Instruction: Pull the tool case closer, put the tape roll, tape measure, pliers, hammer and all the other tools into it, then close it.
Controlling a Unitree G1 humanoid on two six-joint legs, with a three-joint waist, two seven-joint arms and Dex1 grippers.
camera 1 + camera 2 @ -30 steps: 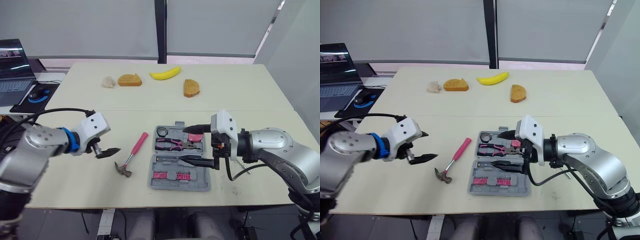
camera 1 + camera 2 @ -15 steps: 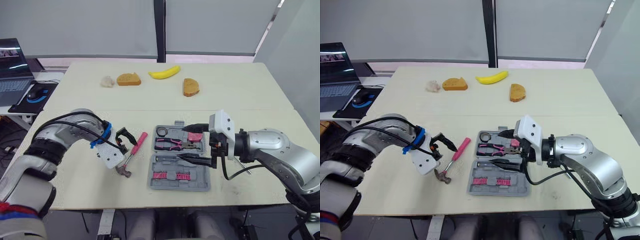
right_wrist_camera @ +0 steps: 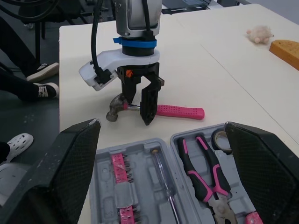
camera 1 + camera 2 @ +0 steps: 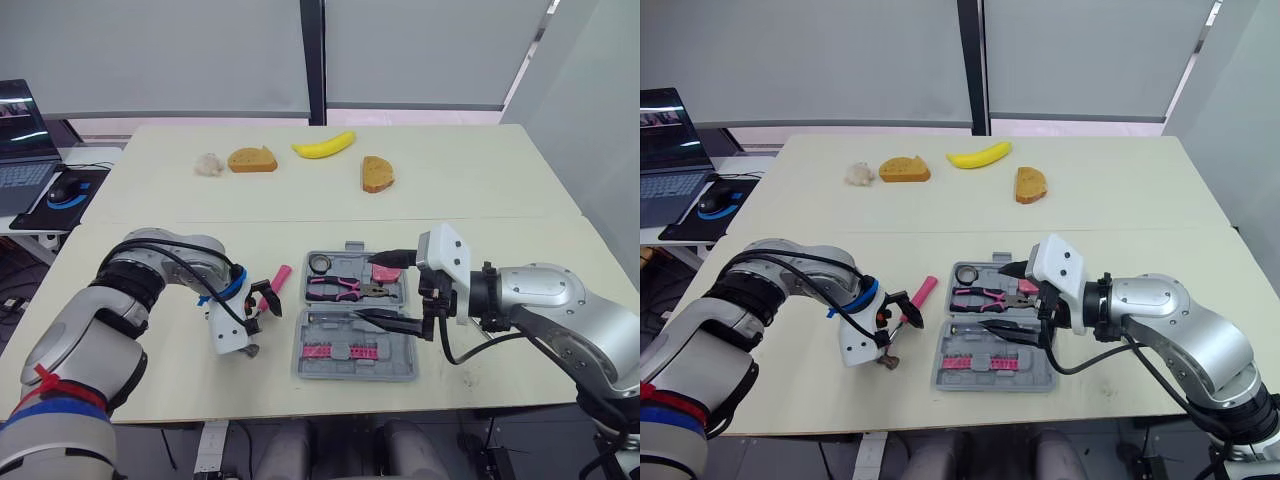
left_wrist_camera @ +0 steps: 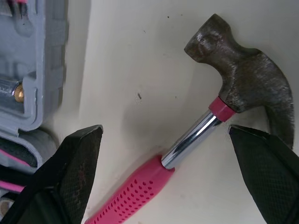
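The grey tool case point(image 4: 355, 376) lies open near the table's front edge. In it are pink-handled pliers point(image 4: 335, 288), a tape roll point(image 4: 320, 263), a screwdriver point(image 4: 352, 318) and pink bits. The hammer point(image 5: 243, 79), with a pink handle point(image 4: 279, 276), lies on the table just left of the case. My left gripper point(image 4: 262, 305) is open and points down over the hammer. Its fingers point(image 5: 79, 158) straddle the shiny shaft point(image 5: 192, 139) near the head, apart from it on both sides. My right gripper point(image 4: 385, 288) hangs open over the case's right side, holding nothing.
At the back of the table lie a banana point(image 4: 323, 146), two bread slices point(image 4: 250, 160) point(image 4: 377, 173) and a small fluffy lump point(image 4: 208, 164). A laptop point(image 4: 20, 140) and a mouse point(image 4: 70, 185) sit on a side desk at far left.
My left arm swung in from the left, turned its gripper downward and lowered it over the hammer's shaft. The right arm has barely moved. The camera shifted slightly.
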